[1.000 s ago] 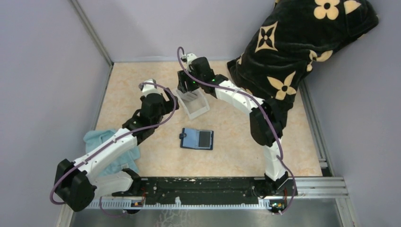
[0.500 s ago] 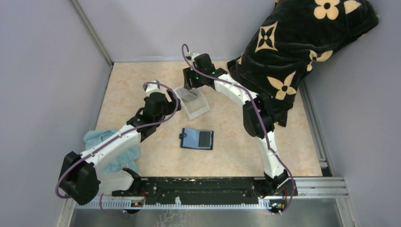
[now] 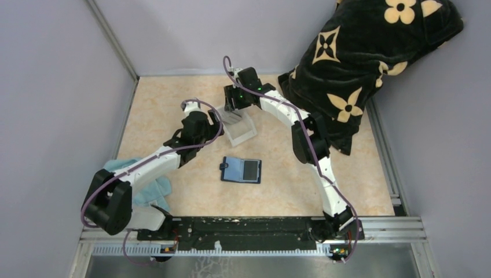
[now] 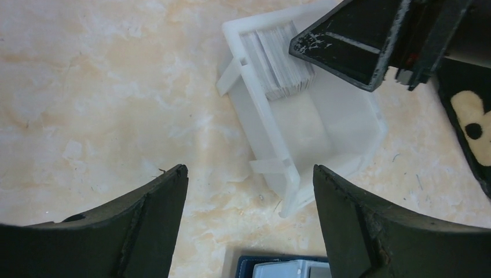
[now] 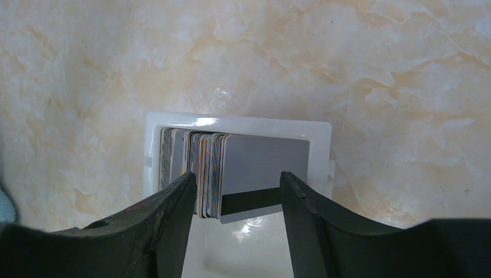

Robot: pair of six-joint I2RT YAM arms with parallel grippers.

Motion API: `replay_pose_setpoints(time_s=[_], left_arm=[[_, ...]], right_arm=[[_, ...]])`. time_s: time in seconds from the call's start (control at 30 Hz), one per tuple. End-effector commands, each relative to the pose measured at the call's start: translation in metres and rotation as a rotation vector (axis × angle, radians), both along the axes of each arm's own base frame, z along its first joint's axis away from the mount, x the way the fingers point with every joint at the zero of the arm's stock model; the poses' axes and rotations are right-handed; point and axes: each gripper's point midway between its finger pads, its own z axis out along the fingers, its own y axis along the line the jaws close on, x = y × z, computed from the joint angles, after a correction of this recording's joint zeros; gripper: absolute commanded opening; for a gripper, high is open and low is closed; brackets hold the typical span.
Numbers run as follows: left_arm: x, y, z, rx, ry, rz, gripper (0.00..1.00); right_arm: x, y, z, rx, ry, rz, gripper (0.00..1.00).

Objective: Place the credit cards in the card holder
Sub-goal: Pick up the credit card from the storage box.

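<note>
The credit cards [image 5: 208, 168] stand on edge as a stack at one end of a white tray [image 5: 243, 120], and a grey card with a black stripe [image 5: 263, 165] leans off the stack. My right gripper [image 5: 234, 176] hangs open just above them, with its fingers on either side of part of the stack and not clamped on it. In the top view it is at the tray's far end [image 3: 231, 110]. My left gripper [image 4: 250, 171] is open and holds nothing, just short of the tray's near corner [image 4: 286, 202]. The card holder [image 3: 241, 170] lies unfolded, navy with a pale lining.
A black blanket with tan flowers [image 3: 359, 63] covers the back right corner, close behind the right arm. A light blue cloth [image 3: 142, 185] lies under the left arm at the front left. Grey walls enclose the marbled table [image 3: 173, 104].
The left arm has moved slightly to the right, lowering its open gripper beside the tray. The right gripper shifted slightly to the right over the cards and then held still.
</note>
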Motion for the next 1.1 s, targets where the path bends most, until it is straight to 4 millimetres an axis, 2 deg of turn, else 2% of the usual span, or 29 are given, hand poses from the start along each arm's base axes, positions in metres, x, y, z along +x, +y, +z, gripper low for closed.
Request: replay_pose_setpoints(time_s=[0.0,0.03,0.13,0.17,0.37,0.53,0.7,1.07], left_arm=[[0.012,-0.005,-0.012,-0.027,0.005,-0.004,0.83],[0.013,-0.004,-0.016,-0.027,0.011,0.005,0.80],[0.018,-0.002,-0.028,-0.039,0.021,0.010,0.61],[0.020,-0.002,-0.031,-0.043,0.026,0.011,0.58],[0.032,-0.008,-0.054,-0.040,0.087,-0.019,0.51],[0.039,-0.014,-0.065,-0.049,0.100,-0.039,0.48],[0.048,-0.023,-0.067,-0.067,0.094,-0.069,0.46],[0.052,-0.033,-0.067,-0.091,0.094,-0.106,0.46]], right_arm=[[0.008,0.009,0.018,0.050,-0.036,0.011,0.56],[0.007,0.008,0.016,0.047,-0.031,0.011,0.55],[0.005,0.008,0.011,0.044,-0.022,0.014,0.55],[0.005,0.008,0.009,0.043,-0.018,0.016,0.55],[0.004,0.010,0.004,0.046,0.000,0.021,0.52],[0.002,0.011,0.000,0.044,0.016,0.024,0.51],[-0.001,0.012,-0.003,0.045,0.037,0.032,0.47],[-0.013,0.026,0.011,0.058,0.031,0.058,0.39]])
